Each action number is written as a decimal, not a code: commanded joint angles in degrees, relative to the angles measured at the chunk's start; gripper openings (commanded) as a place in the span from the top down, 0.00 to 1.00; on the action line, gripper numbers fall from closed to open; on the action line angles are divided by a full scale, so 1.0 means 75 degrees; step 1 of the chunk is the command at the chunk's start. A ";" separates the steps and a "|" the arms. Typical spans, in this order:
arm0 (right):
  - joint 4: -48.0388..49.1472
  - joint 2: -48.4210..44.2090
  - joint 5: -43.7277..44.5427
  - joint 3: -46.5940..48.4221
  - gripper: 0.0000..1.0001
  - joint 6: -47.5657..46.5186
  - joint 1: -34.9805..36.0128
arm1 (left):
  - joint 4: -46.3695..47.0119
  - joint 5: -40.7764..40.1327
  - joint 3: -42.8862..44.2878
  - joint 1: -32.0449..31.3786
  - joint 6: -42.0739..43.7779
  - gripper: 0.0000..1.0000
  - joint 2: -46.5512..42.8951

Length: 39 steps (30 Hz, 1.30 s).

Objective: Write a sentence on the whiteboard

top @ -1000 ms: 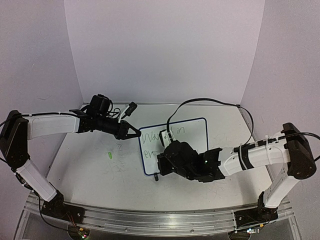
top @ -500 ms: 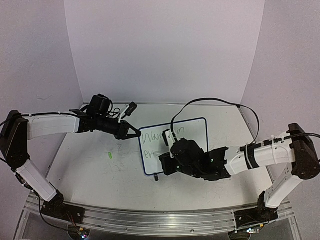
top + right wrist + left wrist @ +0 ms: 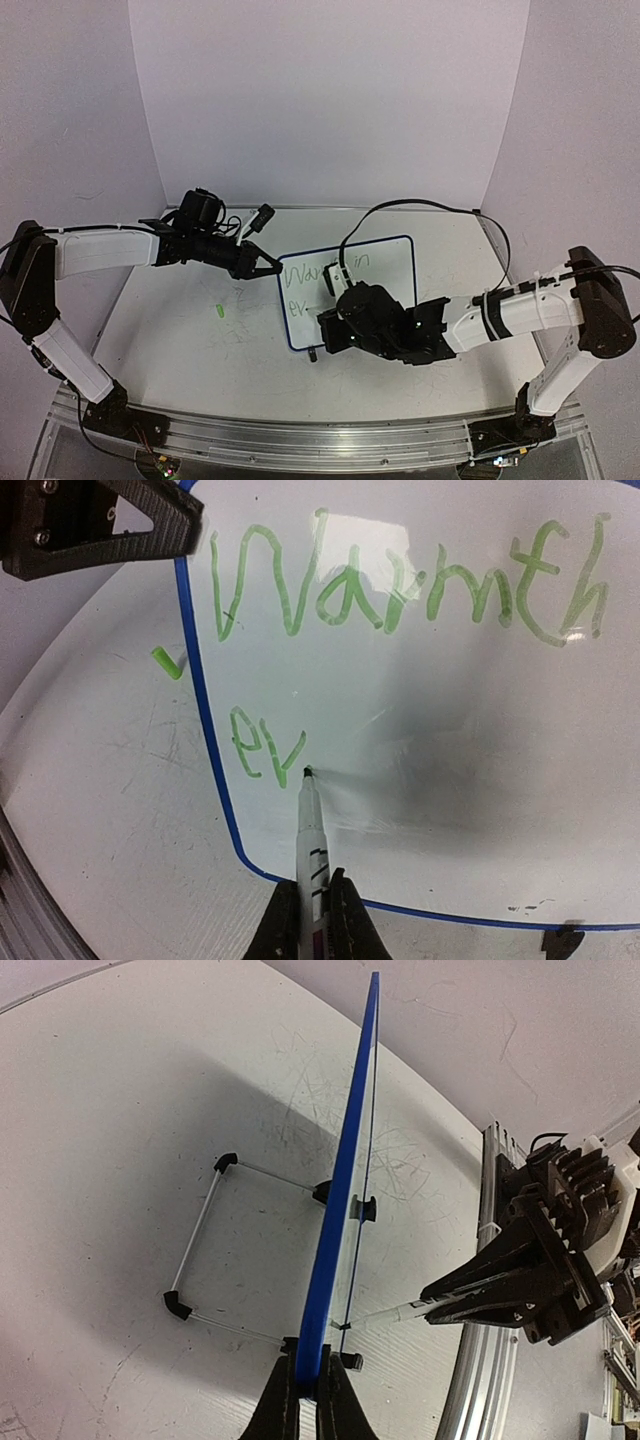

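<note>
The whiteboard [image 3: 390,272] stands tilted on the table, edge-on in the left wrist view as a blue rim [image 3: 345,1180]. My left gripper [image 3: 274,267] is shut on its left edge, the jaws pinching the rim [image 3: 308,1385]. The sentence [image 3: 400,590] in green reads "Warmth", with "in" [image 3: 362,260] after it in the top view and "ev" [image 3: 265,745] on the lower line. My right gripper [image 3: 315,920] is shut on a white marker [image 3: 312,845]. The marker's tip [image 3: 306,772] touches the board just right of the "v".
A small green piece [image 3: 219,310] lies on the table left of the board. The board's wire stand [image 3: 200,1250] reaches out behind it. An aluminium rail [image 3: 300,440] runs along the near edge. Walls close in the back and both sides.
My right wrist moved a little to the right along the lower line, then back slightly left. The left arm and the board have stayed put.
</note>
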 commanded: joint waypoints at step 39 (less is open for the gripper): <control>0.0337 0.0050 0.0343 0.0253 1.00 -0.0042 -0.0049 | 0.0089 -0.0381 -0.0029 -0.0036 0.0478 1.00 -0.0260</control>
